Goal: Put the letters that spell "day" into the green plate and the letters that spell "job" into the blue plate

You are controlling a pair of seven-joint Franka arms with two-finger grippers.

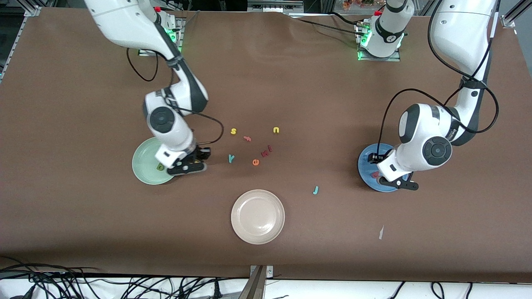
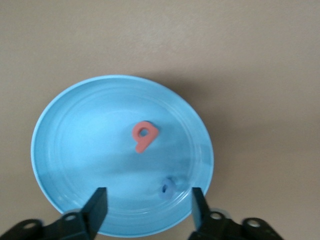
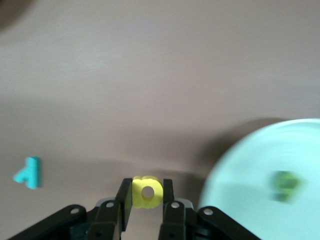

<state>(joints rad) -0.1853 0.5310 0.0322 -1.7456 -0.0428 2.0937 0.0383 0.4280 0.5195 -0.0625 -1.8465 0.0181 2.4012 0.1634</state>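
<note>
My right gripper (image 3: 146, 186) is shut on the yellow "a" (image 3: 141, 196), just off the rim of the green plate (image 1: 143, 160) toward the left arm's end of the table. The olive "d" (image 1: 160, 167) lies in that plate. The teal "y" (image 1: 231, 158) lies on the table beside the right gripper. My left gripper (image 2: 148, 207) hangs open over the blue plate (image 2: 85, 145), nothing between its fingers. In the blue plate lie the salmon "b" (image 2: 144, 136) and the blue "o" (image 2: 168, 186), the "o" blurred under the gripper. The teal "j" (image 1: 316, 190) lies on the table between the cream and blue plates.
A cream plate (image 1: 257, 216) sits nearest the front camera at mid-table. Loose letters lie in the middle: a yellow "s" (image 1: 233, 131), pink "f" (image 1: 247, 138), yellow "u" (image 1: 276, 130), orange "e" (image 1: 255, 162) and red pieces (image 1: 266, 151). A white scrap (image 1: 380, 232) lies nearer the camera.
</note>
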